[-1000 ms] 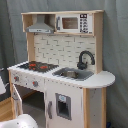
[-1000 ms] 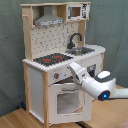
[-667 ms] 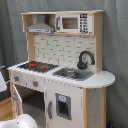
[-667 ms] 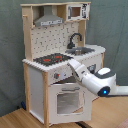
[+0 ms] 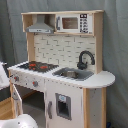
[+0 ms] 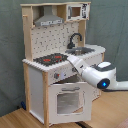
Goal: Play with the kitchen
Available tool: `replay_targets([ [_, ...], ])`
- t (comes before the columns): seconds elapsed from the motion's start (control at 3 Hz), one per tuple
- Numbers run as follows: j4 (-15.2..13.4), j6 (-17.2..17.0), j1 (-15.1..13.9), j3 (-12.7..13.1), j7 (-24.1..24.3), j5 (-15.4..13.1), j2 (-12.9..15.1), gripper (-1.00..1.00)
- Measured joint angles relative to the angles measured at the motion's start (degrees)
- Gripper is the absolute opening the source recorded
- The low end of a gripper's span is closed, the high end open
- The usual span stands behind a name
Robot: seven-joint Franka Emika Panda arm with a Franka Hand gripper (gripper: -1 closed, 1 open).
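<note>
The kitchen [image 5: 65, 75] [image 6: 60, 65] stands upright on a wooden floor [image 6: 107, 112] against a grey curtain [image 5: 117, 45]. It is a toy unit of white panels and light wood. On its counter the black stovetop [image 5: 37, 65] [image 6: 50, 59] with red rings sits to one side, and the silver sink [image 5: 74, 74] [image 6: 82, 50] with a black curved faucet [image 5: 84, 59] [image 6: 75, 39] sits to the other. Behind them runs a tile-patterned back [image 5: 60, 50] [image 6: 50, 37], with a grey hood [image 5: 40, 26] [image 6: 48, 19] above the stove and a toy microwave [image 5: 75, 23] [image 6: 77, 10] beside it on the top shelf.

In the second exterior view the windowed oven door [image 6: 70, 100] hangs tilted outward, partly open, under a row of knobs [image 6: 56, 76].

The white robot arm [image 6: 97, 75] reaches in from the second exterior view's right, its slim end in front of the counter's front edge between stove and sink. The gripper [image 6: 70, 58] sits at that end, just in front of the counter; whether it is wide or narrow I cannot tell. In the first exterior view a white rounded part of the arm [image 5: 20, 121] shows at the bottom edge, and the gripper's white end at the left edge.
</note>
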Motion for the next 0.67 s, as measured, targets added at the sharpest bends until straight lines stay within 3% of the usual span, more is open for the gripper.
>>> replay_targets([
  [0.67,-3.2,-0.1,1.2,-4.0,-12.6,1.5,6.0,1.0],
])
